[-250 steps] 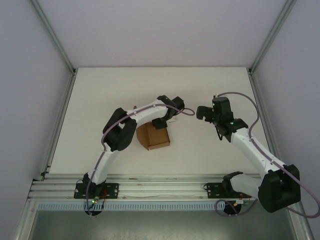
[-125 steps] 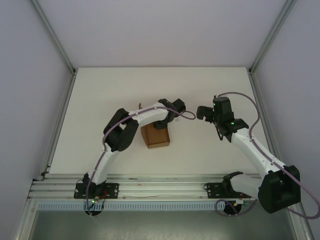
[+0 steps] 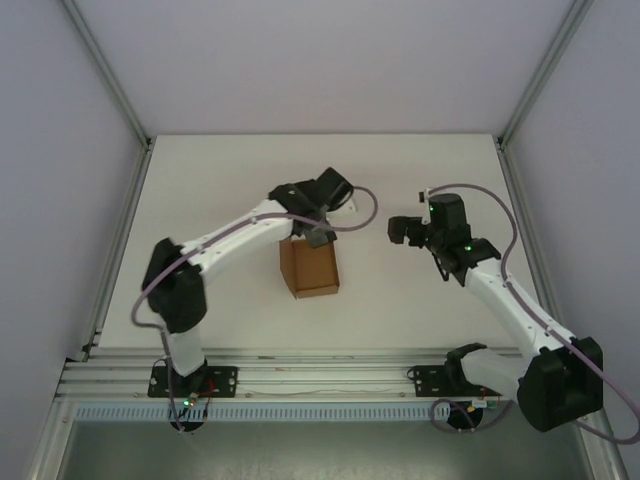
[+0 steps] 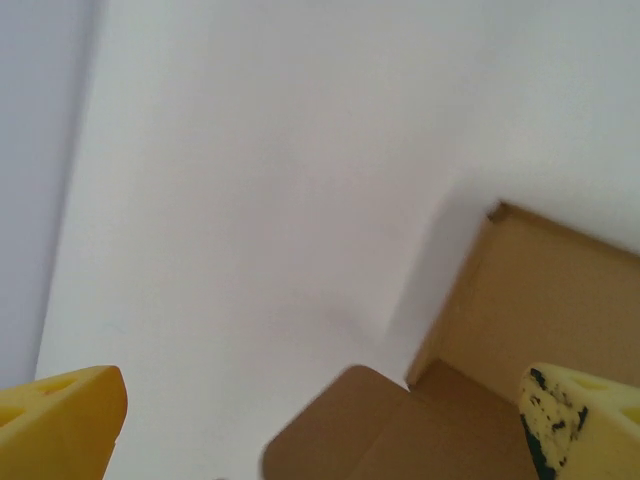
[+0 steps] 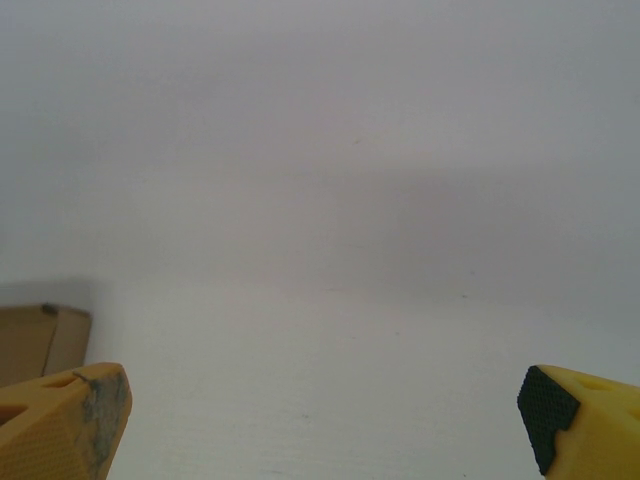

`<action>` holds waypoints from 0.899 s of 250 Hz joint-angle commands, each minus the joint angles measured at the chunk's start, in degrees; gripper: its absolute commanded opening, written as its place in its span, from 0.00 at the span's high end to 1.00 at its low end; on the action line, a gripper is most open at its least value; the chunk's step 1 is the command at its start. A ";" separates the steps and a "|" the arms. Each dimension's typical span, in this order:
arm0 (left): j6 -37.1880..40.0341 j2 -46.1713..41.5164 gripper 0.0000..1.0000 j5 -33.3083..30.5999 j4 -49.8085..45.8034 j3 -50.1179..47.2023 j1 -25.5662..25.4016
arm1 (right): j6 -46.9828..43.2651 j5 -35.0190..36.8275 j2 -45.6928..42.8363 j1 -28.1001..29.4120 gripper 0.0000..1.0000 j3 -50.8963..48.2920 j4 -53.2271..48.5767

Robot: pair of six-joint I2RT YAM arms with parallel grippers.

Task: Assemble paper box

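The box [image 3: 309,267] sat near the middle of the worktop [image 3: 200,180], with the left tool [image 3: 319,236] spread wide and empty over its 12 o'clock edge. The right tool [image 3: 397,230], equally wide and empty, hung apart toward 2 o'clock.

Far corner of the paper box [image 3: 310,270] under the left end effector [image 3: 318,236], a flap at the bottom of left-wrist frame.
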 commanded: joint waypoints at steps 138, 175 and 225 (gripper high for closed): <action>-51.52 -36.07 0.00 -8.23 18.05 -35.44 19.59 | -54.14 -18.35 50.66 17.86 0.12 45.43 -27.20; -52.12 -37.43 0.00 -7.94 18.46 -38.22 19.54 | -51.46 -15.92 56.43 18.35 0.25 50.33 -24.74; -51.84 -37.62 0.00 -7.73 18.75 -38.69 19.67 | -44.25 -14.96 57.48 18.87 0.66 48.99 -17.84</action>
